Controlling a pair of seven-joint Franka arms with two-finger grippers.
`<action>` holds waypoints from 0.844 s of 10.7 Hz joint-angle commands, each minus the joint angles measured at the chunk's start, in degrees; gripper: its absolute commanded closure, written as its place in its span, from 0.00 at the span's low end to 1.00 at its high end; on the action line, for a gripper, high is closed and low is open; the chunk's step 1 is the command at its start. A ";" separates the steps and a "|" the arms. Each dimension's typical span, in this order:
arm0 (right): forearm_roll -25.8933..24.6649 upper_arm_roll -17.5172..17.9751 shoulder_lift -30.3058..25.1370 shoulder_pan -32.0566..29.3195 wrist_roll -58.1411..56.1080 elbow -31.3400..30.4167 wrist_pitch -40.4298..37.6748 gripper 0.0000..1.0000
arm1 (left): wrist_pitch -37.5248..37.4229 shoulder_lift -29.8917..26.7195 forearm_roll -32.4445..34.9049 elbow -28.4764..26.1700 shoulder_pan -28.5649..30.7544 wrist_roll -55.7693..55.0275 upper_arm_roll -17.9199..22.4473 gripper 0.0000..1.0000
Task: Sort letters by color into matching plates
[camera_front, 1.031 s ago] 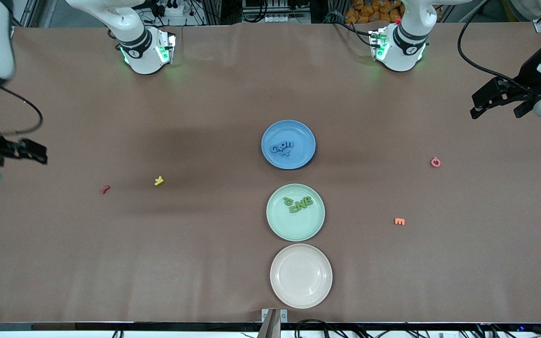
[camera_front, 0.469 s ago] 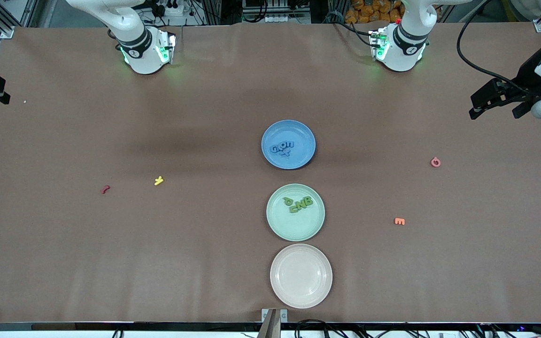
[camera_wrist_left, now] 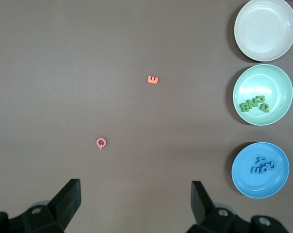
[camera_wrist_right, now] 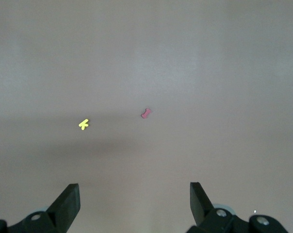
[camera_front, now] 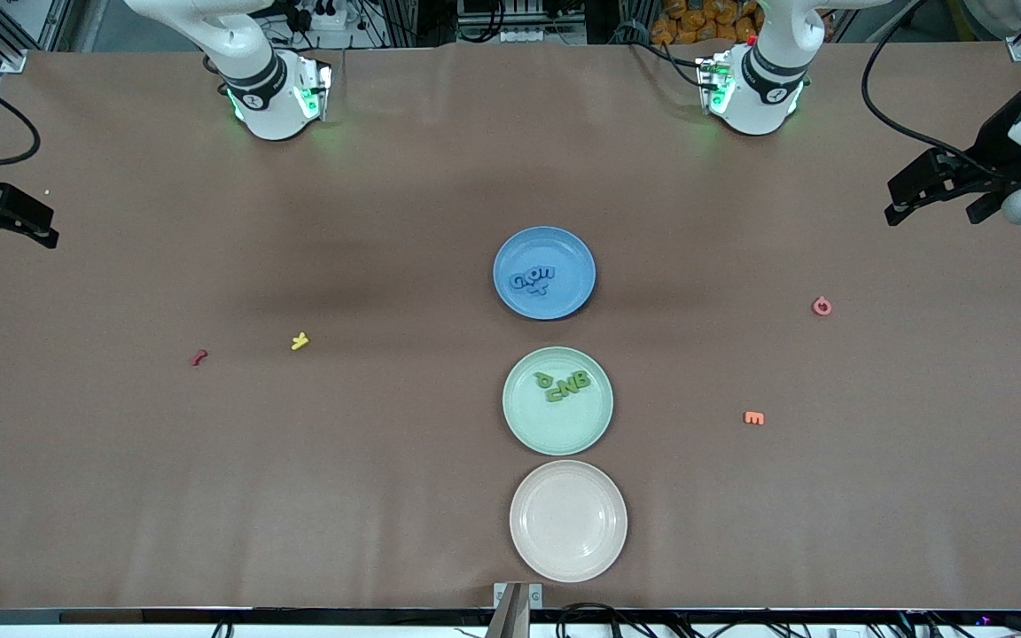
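Right now both my arms are pulled back to the ends of the table, and neither holds anything. My left gripper [camera_front: 936, 195] hangs over the table edge at the left arm's end, its two fingers [camera_wrist_left: 69, 199] spread wide apart with only bare tabletop between them. My right gripper [camera_front: 10, 217] hangs over the edge at the right arm's end, fingers [camera_wrist_right: 69, 201] just as wide and empty.

Down the middle of the table [camera_front: 298, 496] three plates stand in a row, close together but not touching. The blue plate [camera_front: 544, 272] is the one farthest from the front camera, and the four blue letters [camera_front: 533, 279] lie in it in a tight cluster, some touching or overlapping. The mint green plate [camera_front: 557, 400] comes next, with the four green letters [camera_front: 564, 385] bunched in the part of it toward the blue plate. The cream-white plate [camera_front: 568, 520] sits nearest the front edge with nothing in it.

Loose on the table toward my left arm's end lie a pink letter [camera_front: 822, 306] and an orange letter [camera_front: 753, 417], well apart from each other. Toward my right arm's end lie a yellow letter [camera_front: 300, 340] and a red letter [camera_front: 198, 357], near each other.
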 commanded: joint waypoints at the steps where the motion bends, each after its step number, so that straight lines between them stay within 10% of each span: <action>1: 0.36 0.41 -1.17 -0.21 1.16 -0.66 -0.02 0.00 | 0.29 -0.65 0.31 0.14 0.20 0.50 -0.07 0.00; 9: 0.36 0.32 -1.26 -0.12 1.33 -0.57 -0.55 0.00 | 0.03 -1.09 1.71 0.93 0.20 0.32 -0.34 0.00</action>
